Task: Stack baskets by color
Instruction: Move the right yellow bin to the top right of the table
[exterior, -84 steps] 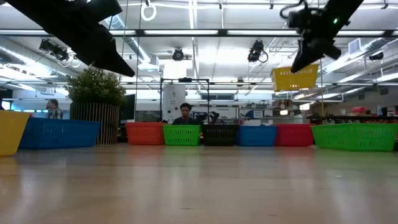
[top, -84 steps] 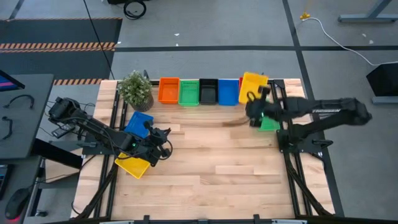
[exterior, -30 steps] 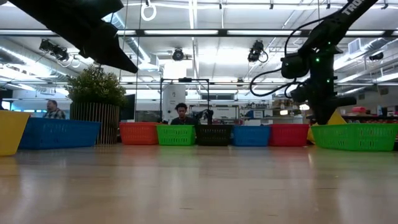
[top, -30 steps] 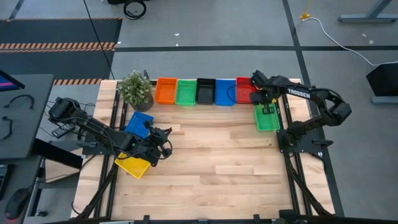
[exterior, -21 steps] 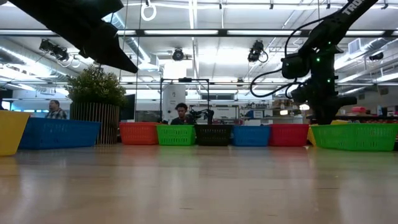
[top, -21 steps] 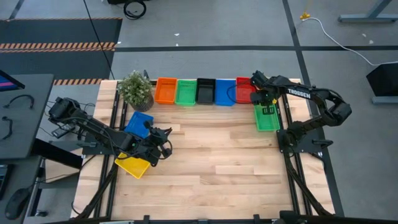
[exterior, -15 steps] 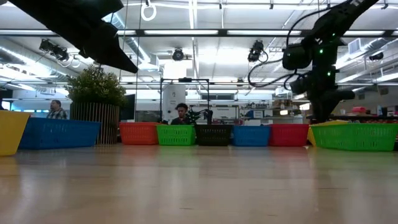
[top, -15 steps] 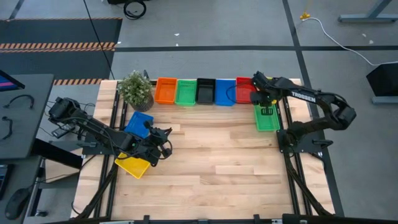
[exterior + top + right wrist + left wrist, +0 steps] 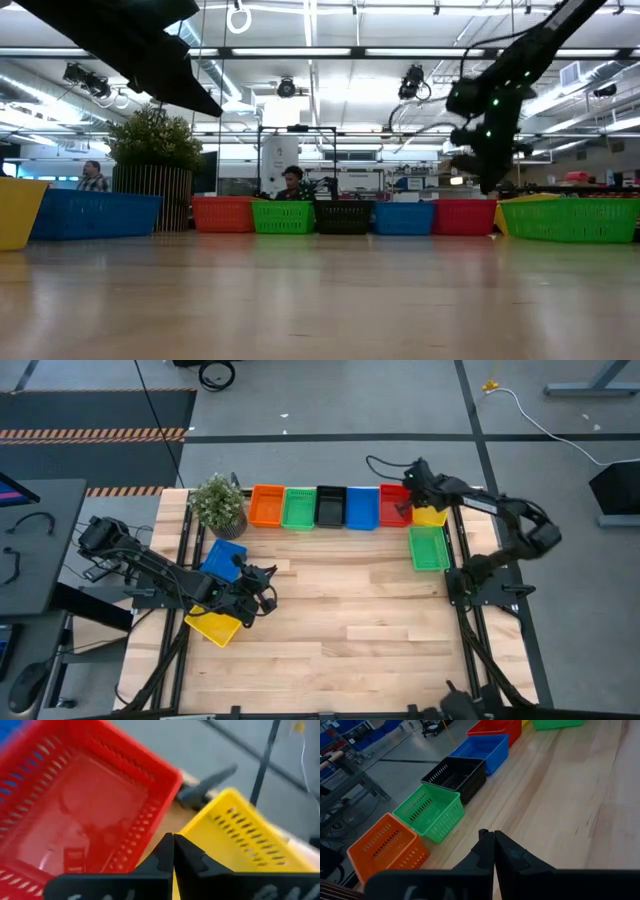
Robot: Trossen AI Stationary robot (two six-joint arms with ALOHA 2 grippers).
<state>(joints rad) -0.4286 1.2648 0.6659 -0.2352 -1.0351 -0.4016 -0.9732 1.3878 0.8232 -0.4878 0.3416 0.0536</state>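
Observation:
Five baskets stand in a row along the far edge: orange (image 9: 270, 506), green (image 9: 301, 507), black (image 9: 332, 506), blue (image 9: 362, 507) and red (image 9: 393, 505). A yellow basket (image 9: 431, 515) lies flat right of the red one, and a second green basket (image 9: 430, 548) lies just nearer. My right gripper (image 9: 407, 508) is shut, slanting down over the gap between the red basket (image 9: 85, 815) and the yellow basket (image 9: 240, 845). At the left, my left gripper (image 9: 262, 592) is shut above the table, beside a blue basket (image 9: 223, 558) and a second yellow basket (image 9: 213, 625).
A potted plant (image 9: 218, 503) stands at the far left corner, next to the orange basket. The bare wooden tabletop (image 9: 340, 610) stretches across the middle and near side. Dark frame rails (image 9: 465, 620) run along the table's left and right edges.
My right gripper has moved off the yellow basket, gone toward the far edge and the red basket, and rolled about its own axis. The yellow basket, tilted under the gripper a second ago, now lies flat and partly uncovered right of the red one.

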